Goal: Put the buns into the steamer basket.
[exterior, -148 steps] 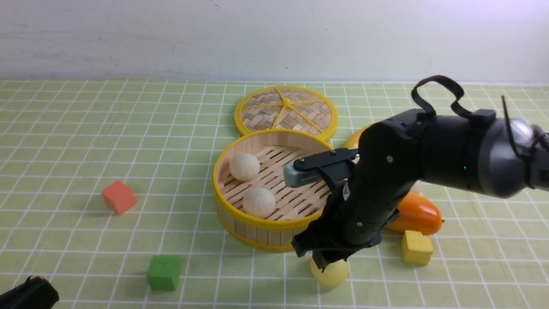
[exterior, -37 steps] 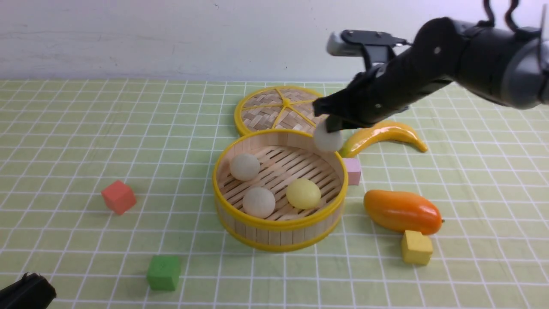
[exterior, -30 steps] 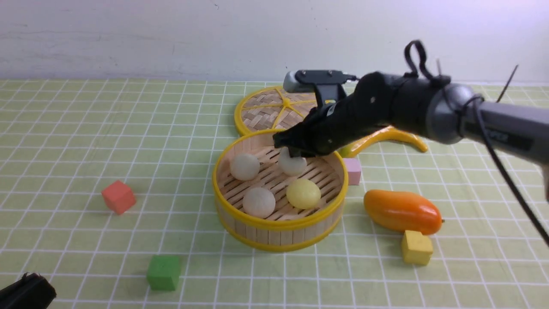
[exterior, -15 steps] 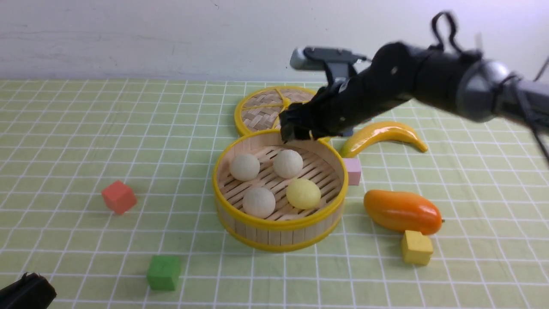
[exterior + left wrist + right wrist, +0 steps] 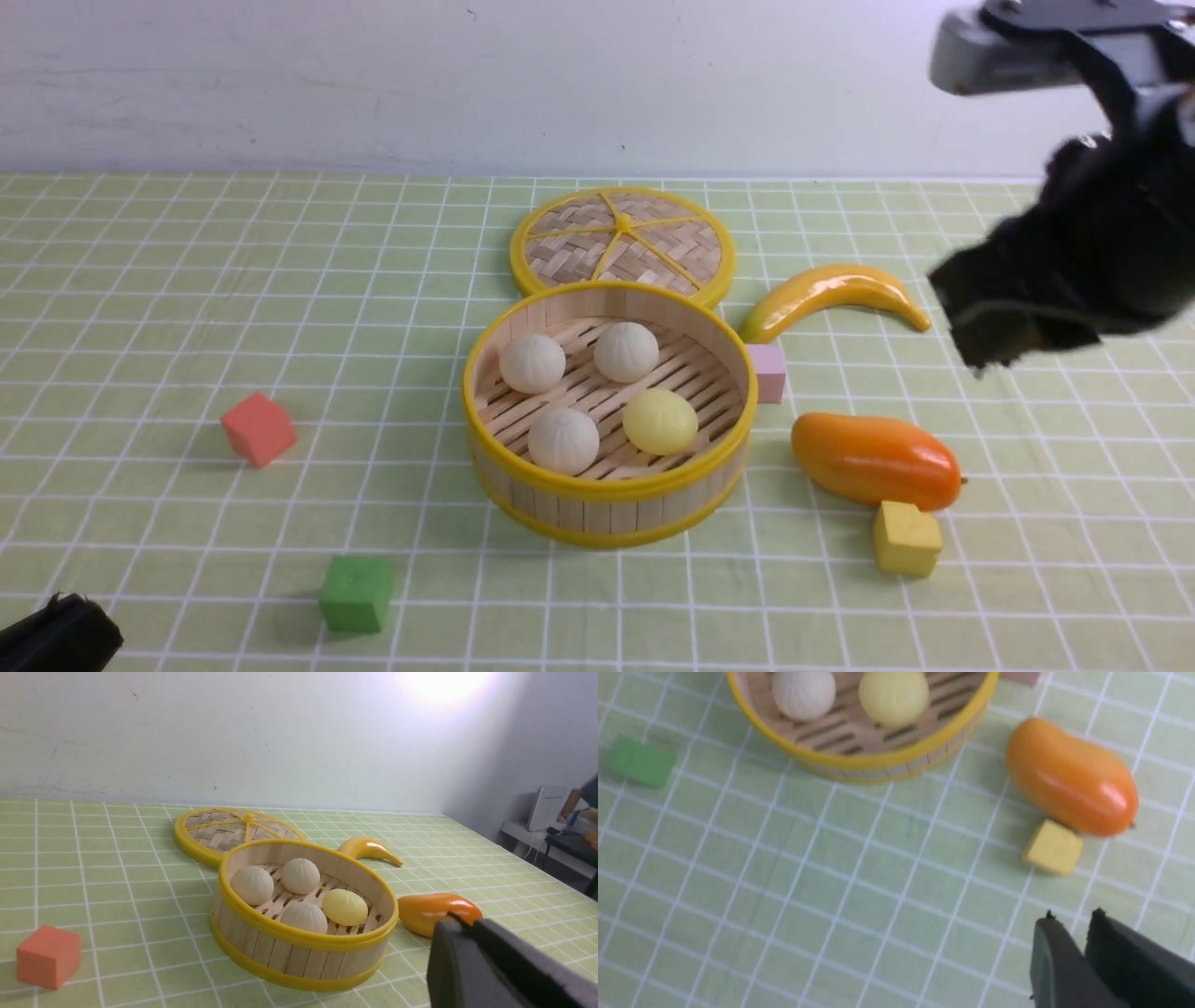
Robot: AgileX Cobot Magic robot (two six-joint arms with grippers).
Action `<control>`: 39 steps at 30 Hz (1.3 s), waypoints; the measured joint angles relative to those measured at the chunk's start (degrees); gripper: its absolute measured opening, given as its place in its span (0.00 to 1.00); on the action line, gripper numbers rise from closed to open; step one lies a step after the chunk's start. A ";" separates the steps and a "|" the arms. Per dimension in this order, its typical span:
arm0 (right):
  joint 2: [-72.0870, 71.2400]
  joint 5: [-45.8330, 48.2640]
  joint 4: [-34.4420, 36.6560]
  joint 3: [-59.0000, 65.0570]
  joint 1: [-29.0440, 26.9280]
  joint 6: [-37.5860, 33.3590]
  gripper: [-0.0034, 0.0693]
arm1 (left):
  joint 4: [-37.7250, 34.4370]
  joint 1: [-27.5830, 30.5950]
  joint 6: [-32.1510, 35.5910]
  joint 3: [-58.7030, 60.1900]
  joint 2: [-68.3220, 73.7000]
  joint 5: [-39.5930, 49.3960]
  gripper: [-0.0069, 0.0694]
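The steamer basket (image 5: 611,485) is round and low, with thin wood strips for its wall, shiny yellow rings at the top and bottom, and a floor made of slats with gaps. All four buns sit inside it on the slats: three white balls, at the back left (image 5: 532,363), back middle (image 5: 625,352) and front (image 5: 563,441), with thin fold lines, and a smooth, pale yellow one (image 5: 660,422). Behind the basket is a flat, round lid (image 5: 624,238) of woven strips with yellow spokes. The right gripper (image 5: 1069,921), black and blurry, is up in the air, well apart from the basket; its tips are a little bit open, with nothing between them. The left gripper (image 5: 453,919) has its tips closed together and holds nothing. A smooth, fat orange fruit (image 5: 878,459) lies by a yellow block (image 5: 907,539).
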 joint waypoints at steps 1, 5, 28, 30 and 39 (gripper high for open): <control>-2.14 1.11 0.16 1.63 0.00 0.00 0.15 | 0.00 0.00 0.00 0.00 0.00 0.00 0.12; -8.17 3.65 0.57 4.75 0.00 0.00 0.08 | 0.00 0.00 0.00 0.00 0.00 0.00 0.12; -69.81 -42.83 13.67 72.90 -24.33 -19.87 0.02 | 0.00 0.00 0.00 0.00 -0.16 0.97 0.15; -72.79 -44.09 14.01 77.16 -24.46 -19.32 0.02 | 0.00 0.00 0.00 0.00 -0.16 0.97 0.16; -74.72 -44.11 13.76 78.84 -24.53 -18.21 0.03 | 0.00 0.00 0.00 0.00 -0.22 0.96 0.17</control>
